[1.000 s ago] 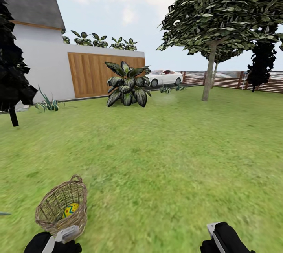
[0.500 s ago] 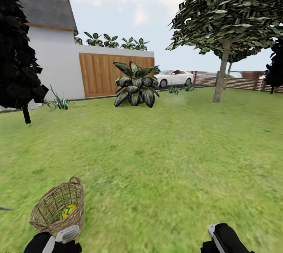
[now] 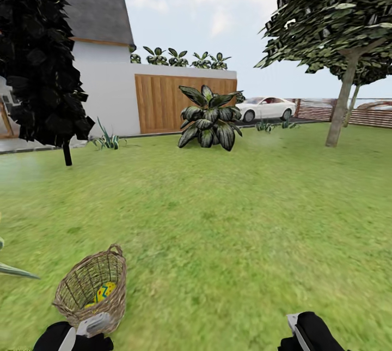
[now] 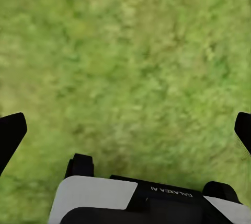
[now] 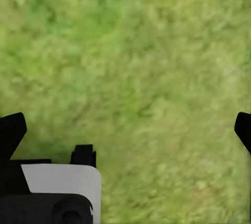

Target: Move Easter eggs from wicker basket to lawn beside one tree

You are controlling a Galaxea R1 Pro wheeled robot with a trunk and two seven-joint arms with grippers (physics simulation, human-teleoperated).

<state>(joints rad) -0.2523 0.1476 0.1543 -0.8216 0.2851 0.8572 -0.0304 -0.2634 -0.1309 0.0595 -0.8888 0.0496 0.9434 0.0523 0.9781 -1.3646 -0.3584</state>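
The wicker basket (image 3: 92, 292) is seen upright on the lawn (image 3: 228, 220), just ahead of the left gripper (image 4: 125, 130), mouth facing up. One Easter egg (image 3: 104, 291) is visible inside; others can't be told thru the weave. Both grippers are held wide open w/ nothing between the fingers, the right gripper (image 5: 125, 130) over bare grass, well apart from the basket. The egg is judged small, light, hard-shelled, smooth and apt to roll or slip; it should be pinched across its middle, gently. The tree (image 3: 340, 106) stands far ahead of the right gripper.
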